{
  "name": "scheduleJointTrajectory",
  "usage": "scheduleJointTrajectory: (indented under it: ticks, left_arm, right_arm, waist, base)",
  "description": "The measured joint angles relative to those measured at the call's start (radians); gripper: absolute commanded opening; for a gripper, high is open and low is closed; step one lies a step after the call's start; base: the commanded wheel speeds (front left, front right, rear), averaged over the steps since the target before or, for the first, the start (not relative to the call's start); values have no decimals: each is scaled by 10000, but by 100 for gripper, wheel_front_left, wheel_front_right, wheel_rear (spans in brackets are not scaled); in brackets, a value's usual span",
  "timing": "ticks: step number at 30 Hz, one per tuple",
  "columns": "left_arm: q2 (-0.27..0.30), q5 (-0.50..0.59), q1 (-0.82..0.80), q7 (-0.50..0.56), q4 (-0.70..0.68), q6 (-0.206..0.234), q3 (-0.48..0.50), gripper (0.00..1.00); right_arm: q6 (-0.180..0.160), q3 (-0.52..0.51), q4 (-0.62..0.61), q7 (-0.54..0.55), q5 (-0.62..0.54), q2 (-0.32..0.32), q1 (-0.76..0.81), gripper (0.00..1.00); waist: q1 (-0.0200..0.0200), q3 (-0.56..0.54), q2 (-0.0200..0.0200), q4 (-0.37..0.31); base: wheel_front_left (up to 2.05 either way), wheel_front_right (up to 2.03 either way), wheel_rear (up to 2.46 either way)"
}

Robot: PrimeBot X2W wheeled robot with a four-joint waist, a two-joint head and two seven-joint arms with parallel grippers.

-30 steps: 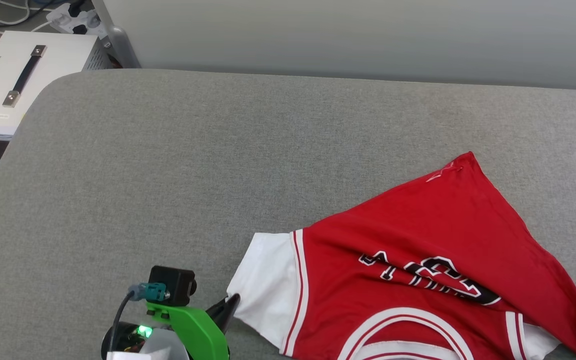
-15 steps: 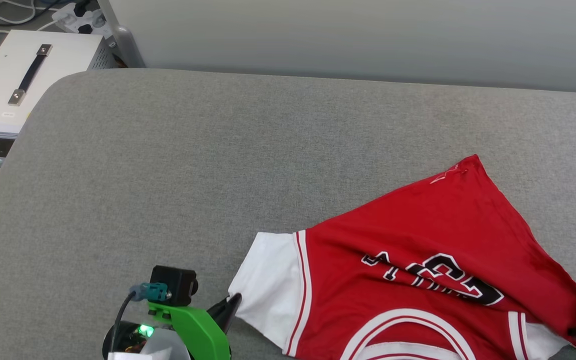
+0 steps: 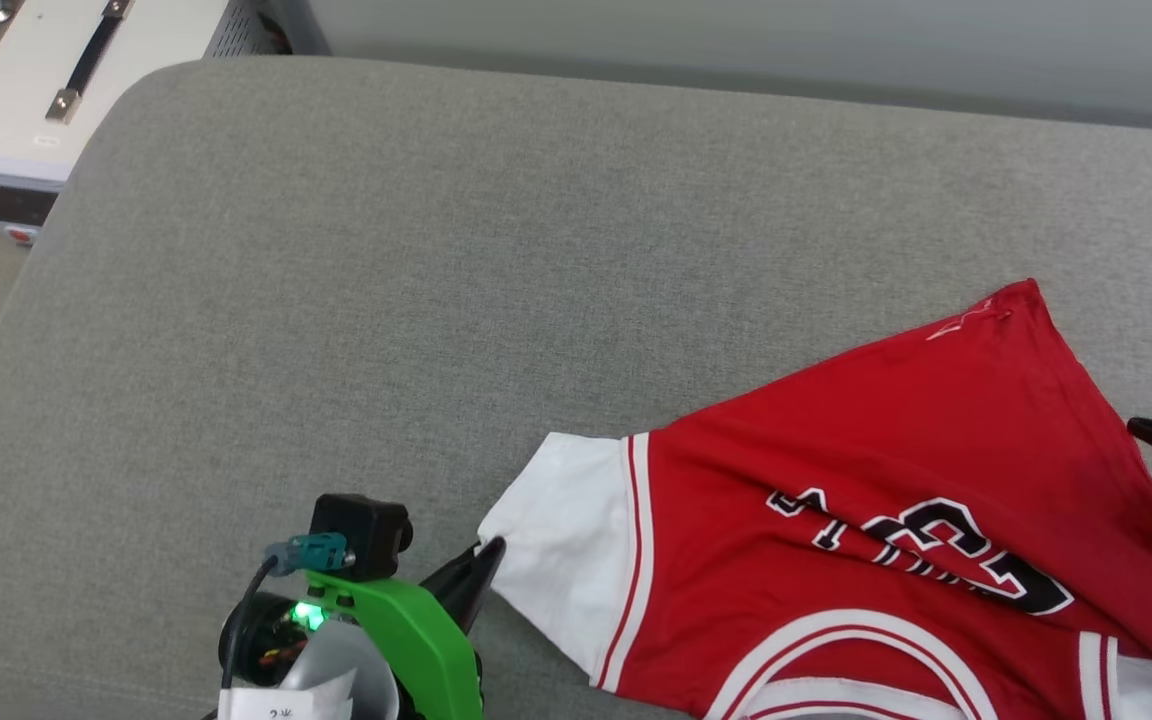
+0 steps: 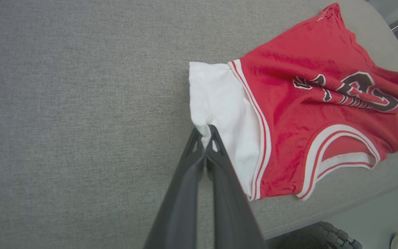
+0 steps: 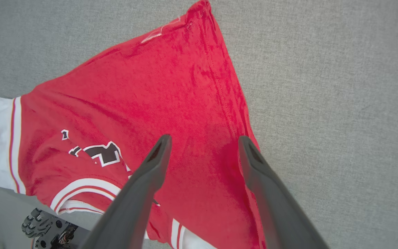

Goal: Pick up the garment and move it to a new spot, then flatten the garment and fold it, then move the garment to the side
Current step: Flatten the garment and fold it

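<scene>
The garment (image 3: 886, 470) lies on the grey cushion (image 3: 436, 250), in its right part and close to the front edge, with the printed front facing up. It is not spread. The red cloth has wrinkles across the print, and one bottom corner points away from us like a triangle.

The left gripper (image 4: 206, 133) is closed on the near corner of the white sleeve (image 4: 219, 103) and pinches the cloth between its fingertips. The right gripper (image 5: 202, 141) stands wide open over the red bottom hem, and we see nothing between its fingers.

We judge that the work is in the flattening step. The garment is on the cushion but is neither flat nor folded, so smoothing, folding and moving aside remain. Whether this spot is already the new one, we cannot tell.

We count one garment, one cushion, two grippers, and one white box (image 3: 56, 90) with a black handle beyond the far left corner.
</scene>
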Motion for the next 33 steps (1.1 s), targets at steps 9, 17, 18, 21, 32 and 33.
scheduleJointTrajectory:
  ticks: [9,17,18,21,32,33]
  left_arm:
    - [-407,259,-601,-209,6,-207,-249,0]
    - [-558,384,-1066,-293,88,-380,-343,0]
    - [-573,384,-1104,-318,88,-407,-360,0]
    - [-616,384,-1200,-328,113,-414,-403,0]
    - [-727,382,-1212,-418,370,-451,-512,0]
    - [-755,378,-1220,-420,389,-456,-514,0]
  right_arm:
    - [0,470,1670,527,-932,-334,-2325,100]
    - [0,913,3135,491,-1628,-713,-3637,100]
    - [0,965,3283,481,-1685,-740,-3695,100]
    - [0,1118,3618,460,-1772,-851,-3751,100]
    - [0,1762,3952,364,-1672,-1344,-3599,0]
    - [0,1764,3958,257,-1622,-1338,-3547,0]
  waist:
    - [0,1038,0,746]
    - [1,1854,0,1440]
    - [1,1937,0,1525]
    - [1,2147,0,1738]
    - [1,2386,0,2070]
    - [1,2359,0,2078]
  base:
    - [0,0,0]
    - [0,0,0]
    - [0,0,0]
    - [0,0,0]
    - [0,0,0]
    - [0,0,0]
